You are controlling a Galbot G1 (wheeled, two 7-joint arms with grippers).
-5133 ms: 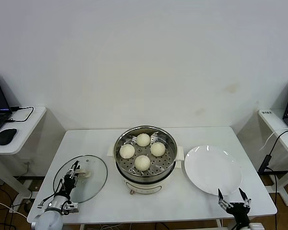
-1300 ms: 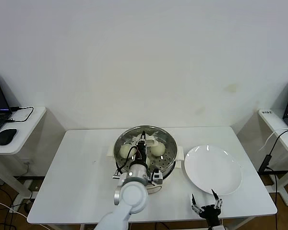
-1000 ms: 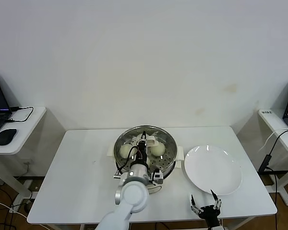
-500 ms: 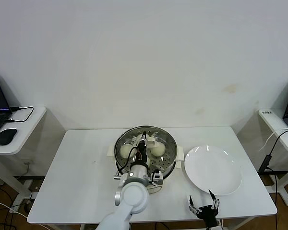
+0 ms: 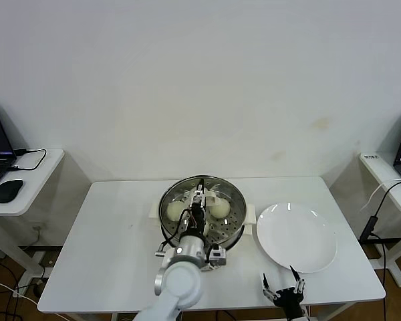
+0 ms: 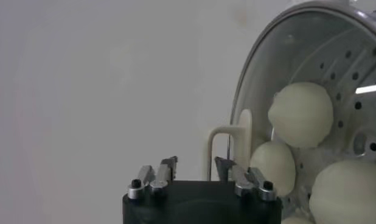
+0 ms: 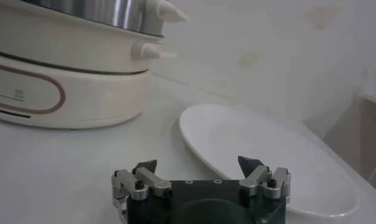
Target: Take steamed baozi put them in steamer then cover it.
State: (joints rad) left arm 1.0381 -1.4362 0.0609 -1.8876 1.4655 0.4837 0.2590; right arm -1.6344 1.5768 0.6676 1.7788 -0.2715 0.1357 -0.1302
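The steamer (image 5: 238, 204) stands mid-table with its glass lid (image 6: 297, 42) resting on it. Through the glass the cream-white baozi (image 6: 300, 114) lie on the perforated tray; two baozi (image 5: 176, 210) show beside my arm in the head view. My left gripper (image 6: 196, 167) is open just above the lid's white handle (image 6: 227, 143), its fingers apart and not touching it. That left gripper (image 5: 199, 202) hangs over the pot's middle. My right gripper (image 5: 284, 292) waits open near the table's front edge, beside the white plate (image 7: 261, 152).
The bare white plate (image 5: 297, 237) lies right of the steamer (image 7: 72, 85). A side table with a laptop and a mouse (image 5: 8, 190) stands far left. Another side table (image 5: 387, 177) with cables stands far right. Bare tabletop (image 5: 113, 234) lies left of the pot.
My left gripper has opened and let go of the lid's handle, then drawn back slightly toward the front. The lid stays on the steamer. The right gripper has hardly moved.
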